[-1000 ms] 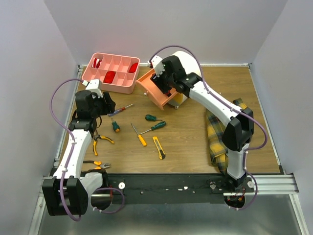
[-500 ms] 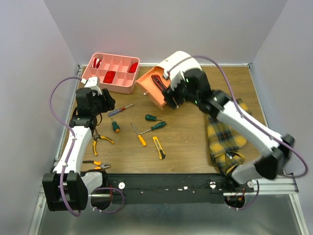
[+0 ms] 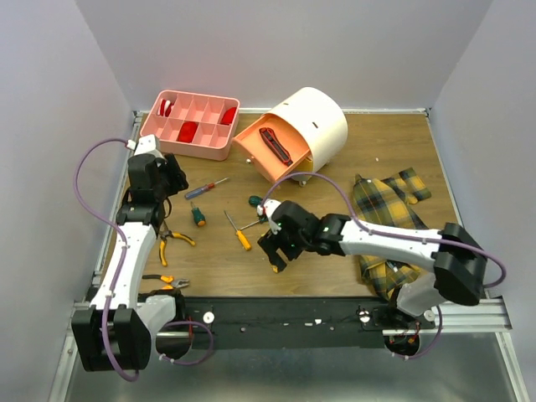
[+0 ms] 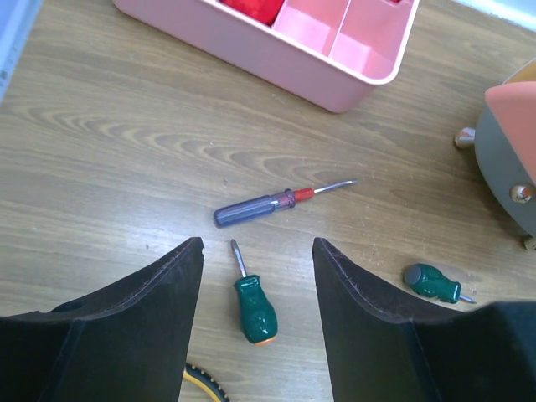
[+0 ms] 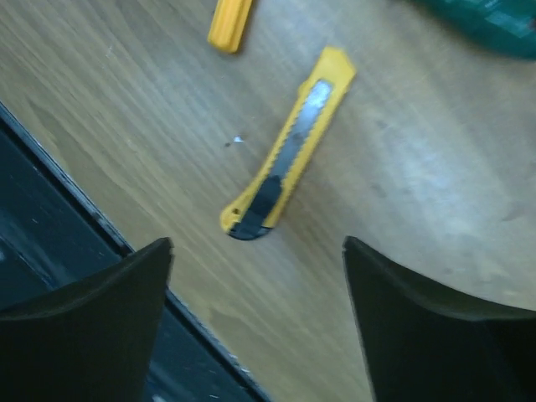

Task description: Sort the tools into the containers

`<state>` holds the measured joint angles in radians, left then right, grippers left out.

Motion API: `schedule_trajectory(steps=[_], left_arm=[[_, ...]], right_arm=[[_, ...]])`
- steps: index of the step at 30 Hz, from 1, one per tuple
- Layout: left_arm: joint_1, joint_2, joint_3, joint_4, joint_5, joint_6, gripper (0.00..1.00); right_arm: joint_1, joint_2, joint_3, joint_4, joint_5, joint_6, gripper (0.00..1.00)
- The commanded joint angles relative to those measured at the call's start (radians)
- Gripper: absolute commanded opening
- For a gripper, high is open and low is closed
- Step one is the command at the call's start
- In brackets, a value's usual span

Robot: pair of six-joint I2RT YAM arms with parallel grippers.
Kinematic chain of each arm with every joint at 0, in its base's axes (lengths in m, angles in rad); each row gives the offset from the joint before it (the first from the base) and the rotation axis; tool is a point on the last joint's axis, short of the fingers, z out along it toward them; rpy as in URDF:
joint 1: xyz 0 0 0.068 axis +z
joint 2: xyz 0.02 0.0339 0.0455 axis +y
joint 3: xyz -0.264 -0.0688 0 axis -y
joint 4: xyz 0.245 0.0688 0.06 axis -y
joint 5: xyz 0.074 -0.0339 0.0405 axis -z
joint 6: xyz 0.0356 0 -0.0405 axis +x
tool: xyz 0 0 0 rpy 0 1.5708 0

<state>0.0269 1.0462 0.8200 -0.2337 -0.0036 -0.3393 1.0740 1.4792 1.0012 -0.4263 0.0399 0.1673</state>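
Utility knife (image 5: pixel 287 149), clearest from right wrist

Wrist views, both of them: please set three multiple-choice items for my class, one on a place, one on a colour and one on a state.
1. Where is the yellow utility knife?
A. In the cream drawer unit
B. On the table, below the right gripper
C. On the plaid cloth

2. What colour is the handle of the screwdriver nearest the pink tray?
A. Blue
B. Green
C. Yellow

3. In what state is the right gripper?
A. Shut on the knife
B. Shut on a screwdriver
C. Open, holding nothing

Answers:
1 B: the right wrist view shows the knife flat on the wood between and beyond the gripper's fingers.
2 A: the left wrist view shows a blue handle with a red collar, closest to the tray wall.
3 C: its fingers stand wide apart with only table between them.
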Motion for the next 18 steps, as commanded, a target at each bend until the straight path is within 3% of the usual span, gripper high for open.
schedule_trajectory(steps=[1, 7, 11, 12, 18], left_arm=[[0.007, -0.112, -0.050, 0.016, -0.038, 0.028, 0.65], [0.008, -0.198, -0.124, 0.014, -0.029, 0.011, 0.66], [0.008, -0.225, -0.133, 0.010, -0.024, 0.003, 0.66], [0.008, -0.226, -0.133, 0.008, -0.022, 0.002, 0.66], [0.008, -0.227, -0.131, 0.010, -0.018, -0.009, 0.66]], right_arm=[[0.032, 0.113, -0.006, 0.055, 0.029, 0.222, 1.00], [0.033, 0.231, 0.068, 0.034, 0.058, 0.299, 0.96], [0.033, 0.312, 0.117, 0.000, 0.103, 0.373, 0.80], [0.032, 0.343, 0.129, -0.005, 0.101, 0.382, 0.72], [0.043, 0.418, 0.168, -0.039, 0.135, 0.406, 0.52]])
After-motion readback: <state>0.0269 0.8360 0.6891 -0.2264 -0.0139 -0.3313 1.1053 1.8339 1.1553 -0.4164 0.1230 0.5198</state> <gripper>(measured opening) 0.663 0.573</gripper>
